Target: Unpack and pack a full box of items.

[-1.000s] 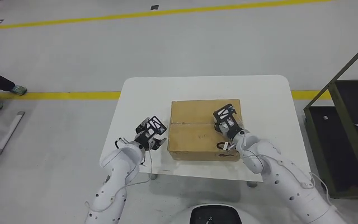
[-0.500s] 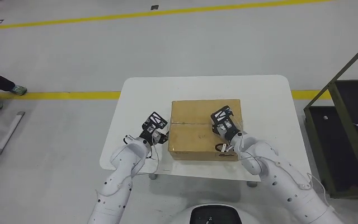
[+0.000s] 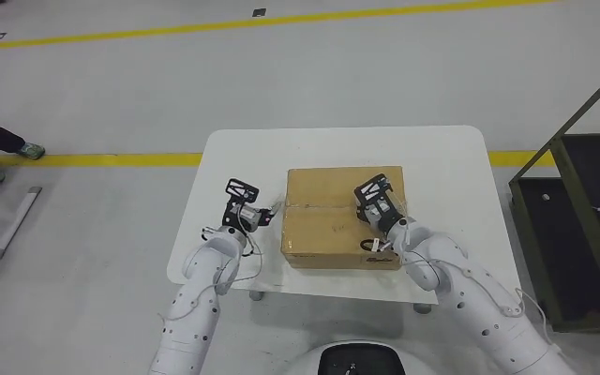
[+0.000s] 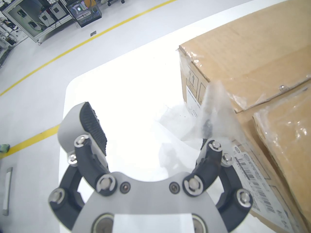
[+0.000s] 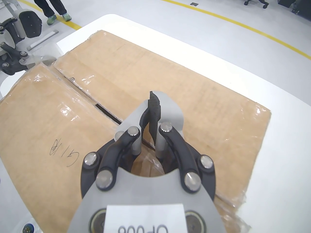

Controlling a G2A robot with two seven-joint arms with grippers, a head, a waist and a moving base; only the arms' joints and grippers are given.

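Cardboard box [image 3: 342,216] on the white table [image 3: 244,150], midway between left and right and near the front edge. Both top flaps down, meeting along a seam [image 3: 323,206] across the middle. Not quite flush: a narrow dark slit [image 5: 107,112] open along part of that seam. Clear tape, wrinkled and shiny, over the flaps and corners. A pen scribble [image 5: 64,152] on the nearer flap, and a barcode label [image 4: 255,170] on the side of the box beside the left arm.

Left hand [image 3: 258,199] low over bare table, just beside the box's left side and close to the end of the seam. In the left wrist view, that hand [image 4: 150,124] spread wide, ribbed pads facing each other with nothing between them. A scrap of clear tape [image 4: 216,112] clinging to the finger nearest the box, standing up in a crumpled peak. Hard to tell whether also stuck to the cardboard.

Right hand [image 3: 378,195] above the box top, toward its right end, over the seam. In the right wrist view, that hand [image 5: 151,112] pinched tight, pads pressed together, nothing visible between them. Tips close above the cardboard, contact impossible to judge.

Around the table: grey floor with a yellow line [image 3: 94,159], and a dark metal rack [image 3: 553,234] off to the right.
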